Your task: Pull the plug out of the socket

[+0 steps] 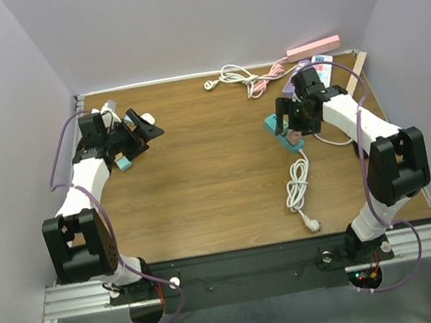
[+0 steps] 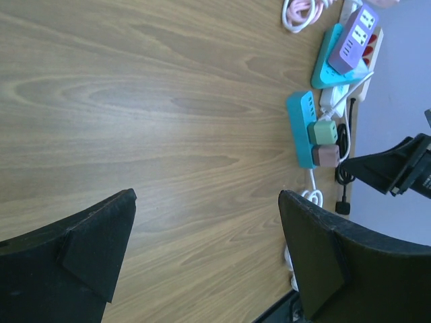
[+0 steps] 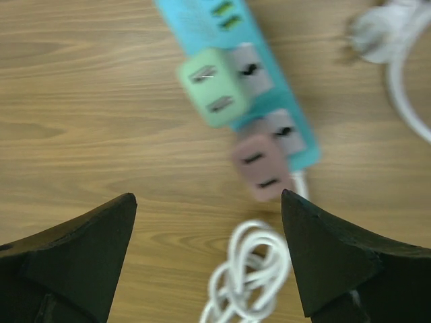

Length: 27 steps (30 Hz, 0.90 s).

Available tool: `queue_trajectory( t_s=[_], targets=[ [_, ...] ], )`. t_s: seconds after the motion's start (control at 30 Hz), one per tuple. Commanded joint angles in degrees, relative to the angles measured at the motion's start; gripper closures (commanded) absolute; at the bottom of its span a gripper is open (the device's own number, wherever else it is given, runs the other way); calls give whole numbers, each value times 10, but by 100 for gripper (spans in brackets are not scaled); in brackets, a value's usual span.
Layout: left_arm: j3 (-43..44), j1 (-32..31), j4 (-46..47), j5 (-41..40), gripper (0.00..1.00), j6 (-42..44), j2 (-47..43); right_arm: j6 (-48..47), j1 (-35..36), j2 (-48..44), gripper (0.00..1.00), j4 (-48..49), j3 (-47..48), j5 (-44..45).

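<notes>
Teal plastic power strip (image 3: 196, 23) on wooden table (image 3: 87, 101), carrying 2 plugs: pale green cube plug (image 3: 210, 87), dusty mauve cube plug (image 3: 259, 167).
Right gripper (image 3: 207, 196) jaws spread, both plugs just beyond its tips, untouched; left gripper (image 2: 207, 194) jaws spread, well apart.

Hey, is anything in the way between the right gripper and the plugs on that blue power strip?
Nothing visible. The open right gripper hangs above the power strip, with the green plug and the brown plug bare below it. The coiled white cord lies beside the strip's end, not over either plug.
</notes>
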Motion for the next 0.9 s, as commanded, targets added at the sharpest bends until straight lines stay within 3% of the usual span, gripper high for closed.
queue_trajectory(
  t_s=[0.0, 0.13, 0.33, 0.87],
  targets=[
    [-17, 1, 24, 23, 1, 0, -30, -67, 2, -24, 6, 1, -5, 133],
    [-30, 1, 30, 22, 1, -4, -43, -83, 2, -21, 5, 4, -7, 150],
    [-45, 1, 42, 22, 1, -12, -42, -102, 4, 18, 5, 16, -6, 92],
    [-78, 1, 42, 21, 1, -6, -53, -95, 47, 114, 9, 60, 27, 62]
  ],
)
